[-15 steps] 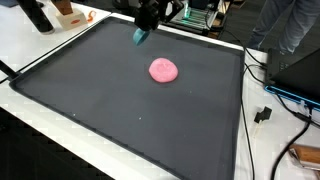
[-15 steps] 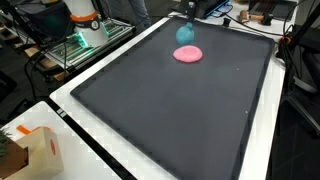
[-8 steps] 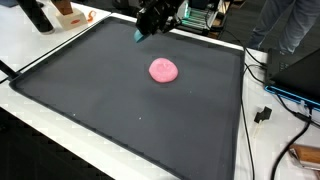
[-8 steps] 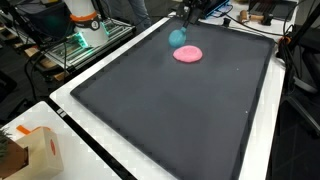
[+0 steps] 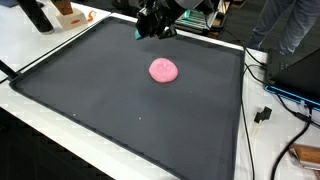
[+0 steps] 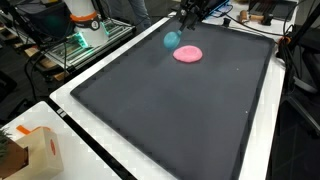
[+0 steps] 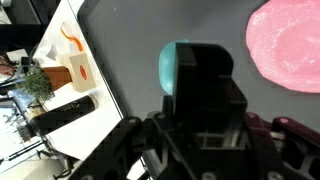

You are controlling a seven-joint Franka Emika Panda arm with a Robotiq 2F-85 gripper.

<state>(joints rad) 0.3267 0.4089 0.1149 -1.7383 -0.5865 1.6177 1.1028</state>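
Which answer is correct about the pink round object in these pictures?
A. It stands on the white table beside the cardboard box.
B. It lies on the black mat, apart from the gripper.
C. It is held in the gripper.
B: the pink round object lies flat on the black mat, while the gripper is off to one side of it and holds a teal object instead.
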